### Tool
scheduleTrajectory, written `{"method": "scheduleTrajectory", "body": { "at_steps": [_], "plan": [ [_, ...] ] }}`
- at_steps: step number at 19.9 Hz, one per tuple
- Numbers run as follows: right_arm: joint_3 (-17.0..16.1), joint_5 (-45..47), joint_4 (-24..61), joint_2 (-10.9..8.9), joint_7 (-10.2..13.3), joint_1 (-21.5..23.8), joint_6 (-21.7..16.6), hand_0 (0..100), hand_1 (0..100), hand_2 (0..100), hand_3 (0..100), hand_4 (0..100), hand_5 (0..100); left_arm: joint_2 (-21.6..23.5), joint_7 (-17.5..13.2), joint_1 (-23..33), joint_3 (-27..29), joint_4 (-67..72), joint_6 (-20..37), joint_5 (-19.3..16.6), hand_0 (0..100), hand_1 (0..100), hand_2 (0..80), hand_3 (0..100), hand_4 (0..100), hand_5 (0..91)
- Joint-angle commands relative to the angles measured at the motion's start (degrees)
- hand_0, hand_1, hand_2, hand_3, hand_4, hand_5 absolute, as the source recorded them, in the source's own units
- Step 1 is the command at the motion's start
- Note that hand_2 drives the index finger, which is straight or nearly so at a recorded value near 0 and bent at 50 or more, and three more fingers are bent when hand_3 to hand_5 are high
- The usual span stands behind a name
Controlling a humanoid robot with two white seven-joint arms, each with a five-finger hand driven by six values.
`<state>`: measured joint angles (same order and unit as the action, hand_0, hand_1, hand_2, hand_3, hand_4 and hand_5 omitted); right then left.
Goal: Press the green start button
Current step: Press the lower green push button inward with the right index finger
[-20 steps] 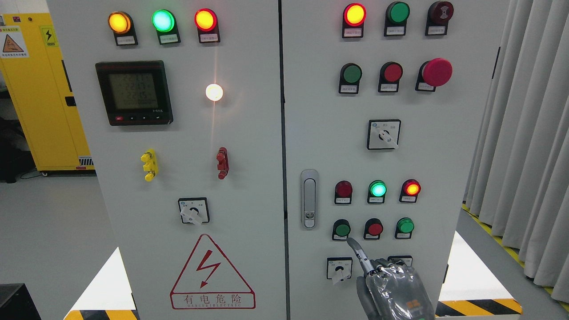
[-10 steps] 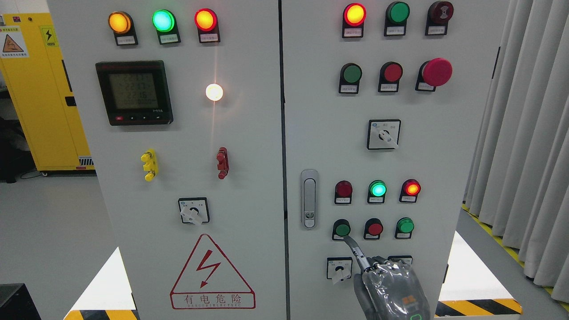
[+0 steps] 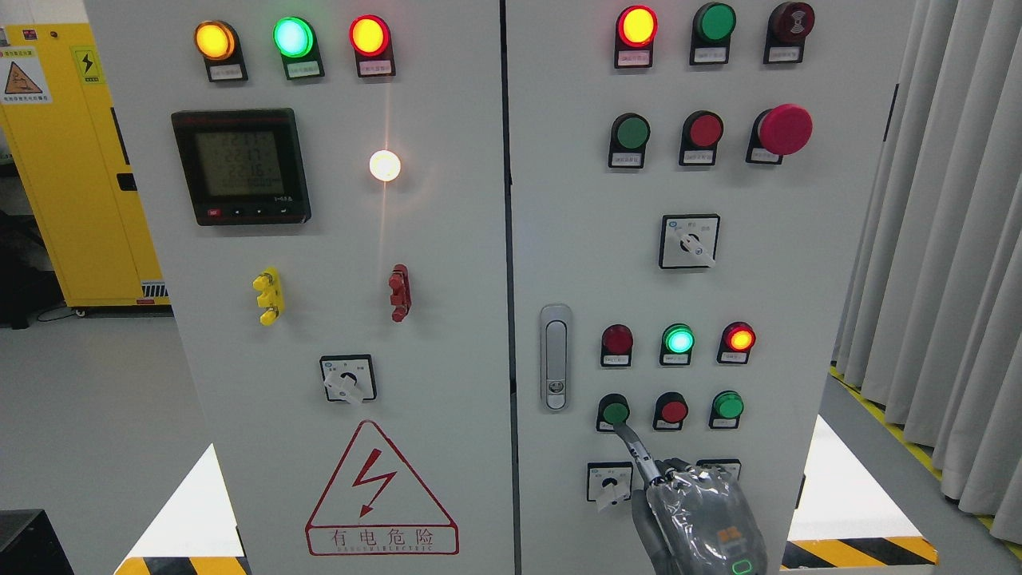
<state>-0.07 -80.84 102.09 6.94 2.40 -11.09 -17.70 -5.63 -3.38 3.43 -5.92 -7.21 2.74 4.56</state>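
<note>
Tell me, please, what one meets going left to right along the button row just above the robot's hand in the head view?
Green button with the right hand's fingertip at its lower edge → red button → second green button.

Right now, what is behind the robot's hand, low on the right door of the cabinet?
The right hand covers most of a black-framed part; only its top edge shows, so I cannot tell what it is. Left of the hand, a knob switch stays in view.
</note>
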Motion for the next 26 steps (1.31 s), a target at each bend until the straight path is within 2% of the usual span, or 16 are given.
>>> {"method": "scheduleTrajectory", "body": {
  "at_steps": [1, 8, 11, 26],
  "plan": [
    [-0.1, 0.2, -0.9, 0.09, 0.0, -0.3, 0.3, 87, 93, 0, 78, 80, 93, 0.0, -0.1, 0.0, 0.0, 0.0, 0.0, -0.1, 12, 56, 0.0, 0, 0, 0.0],
    [-0.2, 0.3, -1.0, 0.09, -0.2, -0.7, 0.4, 87, 92, 0, 78, 80, 93, 0.0, -0.1, 0.0, 0.0, 0.0, 0.0, 0.0, 12, 56, 0.0, 0, 0, 0.0],
    [-0.3, 0.5, -1.2, 0.18, -1.7, -0.7, 0.4, 87, 92, 0, 78, 80, 93, 0.0, -0.1, 0.0, 0.0, 0.0, 0.0, 0.0, 12, 56, 0.0, 0, 0, 0.0],
    [-0.5, 0.8, -0.8, 0.18, -1.3, -1.0, 1.3, 88, 92, 0, 76, 80, 92, 0.0, -0.1, 0.0, 0.0, 0.0, 0.0, 0.0, 12, 56, 0.0, 0, 0, 0.0]
  ]
}}
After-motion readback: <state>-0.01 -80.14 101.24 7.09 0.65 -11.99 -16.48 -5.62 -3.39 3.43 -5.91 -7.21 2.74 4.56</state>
